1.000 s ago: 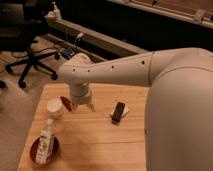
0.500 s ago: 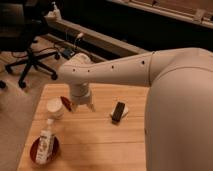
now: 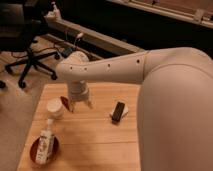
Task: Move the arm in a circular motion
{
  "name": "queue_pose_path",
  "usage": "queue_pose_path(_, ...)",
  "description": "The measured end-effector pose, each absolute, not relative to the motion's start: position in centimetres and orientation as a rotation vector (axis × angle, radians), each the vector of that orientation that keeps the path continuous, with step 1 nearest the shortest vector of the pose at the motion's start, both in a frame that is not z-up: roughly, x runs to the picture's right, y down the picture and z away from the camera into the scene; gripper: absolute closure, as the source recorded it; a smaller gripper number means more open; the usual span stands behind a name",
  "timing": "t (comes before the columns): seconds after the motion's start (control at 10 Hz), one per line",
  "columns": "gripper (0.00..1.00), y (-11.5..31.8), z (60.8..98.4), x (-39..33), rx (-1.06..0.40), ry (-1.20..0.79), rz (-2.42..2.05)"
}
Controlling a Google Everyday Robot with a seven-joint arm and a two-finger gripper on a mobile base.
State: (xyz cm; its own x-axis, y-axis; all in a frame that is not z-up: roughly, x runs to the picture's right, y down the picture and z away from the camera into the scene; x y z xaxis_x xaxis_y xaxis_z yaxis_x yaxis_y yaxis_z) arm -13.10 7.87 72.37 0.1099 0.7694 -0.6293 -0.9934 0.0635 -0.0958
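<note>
Arm (image 3: 125, 70) slightly shifted; gripper (image 3: 80, 106), fingers (image 3: 89, 103) spread, hangs above surface (image 3: 95, 145), cup (image 3: 54, 107) at its 9 o'clock. Circle barely progressing.

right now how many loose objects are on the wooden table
At least 5: a white cup at left, a red item beside it, a bottle standing in a red dish at front left, a black block near the centre. The gripper beside the cup may hide more.
</note>
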Motion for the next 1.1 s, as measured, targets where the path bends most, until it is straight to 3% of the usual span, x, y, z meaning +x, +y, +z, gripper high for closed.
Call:
queue_pose_path(0.3, 0.35, 0.1, 77.0, -15.4, -0.515, 0.406, 1.383)
queue_pose_path(0.6, 0.35, -6.0, 79.7, -10.8, -0.447, 0.404, 1.447)
queue_pose_path(0.8, 0.35, -7.5, 80.0, -3.7, -0.421, 0.428, 1.546)
queue_pose_path(1.1, 0.35, -5.7, 78.5, 9.0, -0.383, 0.482, 1.712)
